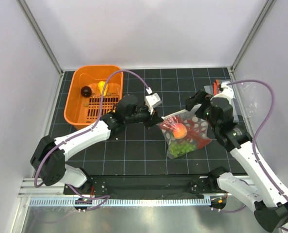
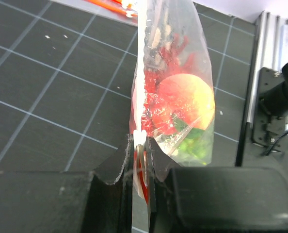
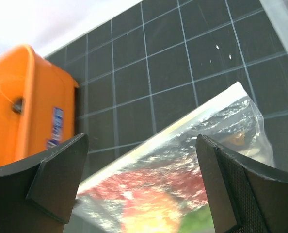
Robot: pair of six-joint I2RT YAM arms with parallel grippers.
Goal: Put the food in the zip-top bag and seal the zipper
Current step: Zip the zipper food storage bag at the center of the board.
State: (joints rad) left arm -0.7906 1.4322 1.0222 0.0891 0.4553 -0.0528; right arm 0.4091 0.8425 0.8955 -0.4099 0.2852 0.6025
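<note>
Fingers [image 2: 116, 167] of our left gripper [image 2: 140, 145] clamp the zipper [image 2: 140, 82], our right gripper [image 3: 141, 141] gapes empty, so we fear the food [image 1: 179, 131] weighing down the sagging zip-top bag [image 1: 197, 127] and parting any unsealed stretch.

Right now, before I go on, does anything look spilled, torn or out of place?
Nothing stands out. The lobster, peach fruit and grapes all sit inside the zip-top bag; the left gripper pinches its zipper edge, the right gripper is open.
</note>
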